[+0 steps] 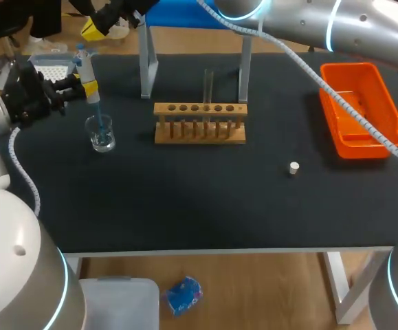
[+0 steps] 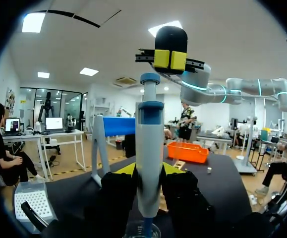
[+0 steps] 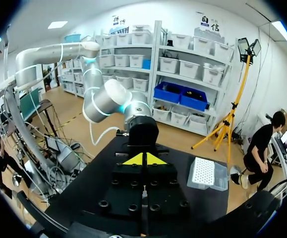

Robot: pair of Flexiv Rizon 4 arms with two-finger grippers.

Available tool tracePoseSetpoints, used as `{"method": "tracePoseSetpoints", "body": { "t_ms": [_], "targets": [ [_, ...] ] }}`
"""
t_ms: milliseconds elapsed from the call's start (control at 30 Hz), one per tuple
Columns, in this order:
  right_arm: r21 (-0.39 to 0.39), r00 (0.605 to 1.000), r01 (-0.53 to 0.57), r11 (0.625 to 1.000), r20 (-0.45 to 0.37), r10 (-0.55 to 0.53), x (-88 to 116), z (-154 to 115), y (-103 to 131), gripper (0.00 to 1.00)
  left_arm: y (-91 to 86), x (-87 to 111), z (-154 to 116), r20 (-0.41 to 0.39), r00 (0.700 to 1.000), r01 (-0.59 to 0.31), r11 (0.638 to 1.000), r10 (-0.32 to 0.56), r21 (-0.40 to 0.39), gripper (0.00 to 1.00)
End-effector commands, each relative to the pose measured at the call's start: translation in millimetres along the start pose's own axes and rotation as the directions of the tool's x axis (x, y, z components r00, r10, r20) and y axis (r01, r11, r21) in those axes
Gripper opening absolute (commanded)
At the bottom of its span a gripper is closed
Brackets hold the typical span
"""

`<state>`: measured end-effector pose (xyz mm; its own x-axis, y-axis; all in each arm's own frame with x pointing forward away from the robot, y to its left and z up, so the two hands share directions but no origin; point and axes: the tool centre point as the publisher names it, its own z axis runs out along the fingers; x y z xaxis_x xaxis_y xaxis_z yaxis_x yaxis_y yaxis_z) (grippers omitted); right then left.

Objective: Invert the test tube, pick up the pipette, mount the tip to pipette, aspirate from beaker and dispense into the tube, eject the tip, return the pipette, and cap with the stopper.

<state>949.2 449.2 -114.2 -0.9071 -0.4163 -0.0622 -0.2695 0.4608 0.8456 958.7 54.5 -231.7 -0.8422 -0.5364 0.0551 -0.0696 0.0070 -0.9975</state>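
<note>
Dark cloth covered the surface (image 1: 185, 199). In the head view the left tool (image 1: 87, 88) was seen clamped on the pipette (image 1: 84, 69), which was held upright with its blue tip dipped into the beaker (image 1: 102, 135) directly below the tool. The test tube (image 1: 208, 85) stood in the wooden rack (image 1: 200, 124), well apart from that tool.

In the left wrist view the right tool (image 2: 170, 58), its yellow ends pressed together, was poised just above the plunger; contact could not be told.

In the right wrist view those ends were likewise shown together, with nothing between them.

For a clean draw, it was judged that the plunger should be released slowly, with the tip held submerged and the pipette vertical.
</note>
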Motion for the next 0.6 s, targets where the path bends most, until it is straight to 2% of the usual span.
{"method": "tracePoseSetpoints", "body": {
  "t_ms": [33, 600],
  "targets": [
    [0.006, 0.997, -0.012, 1.000, -0.070, 0.012, -11.9, 5.0, 0.9, 0.00, 0.3, 0.8, 0.1, 0.003, 1.000, -0.002, 1.000, 0.002, 0.001, 0.00],
    [0.006, 0.993, -0.040, 0.999, -0.111, 0.040, -21.6, 16.4, -1.4, 0.00, 0.3, 0.8, 0.1, 0.003, 1.000, -0.002, 1.000, 0.002, 0.001, 0.00]
  ]
}}
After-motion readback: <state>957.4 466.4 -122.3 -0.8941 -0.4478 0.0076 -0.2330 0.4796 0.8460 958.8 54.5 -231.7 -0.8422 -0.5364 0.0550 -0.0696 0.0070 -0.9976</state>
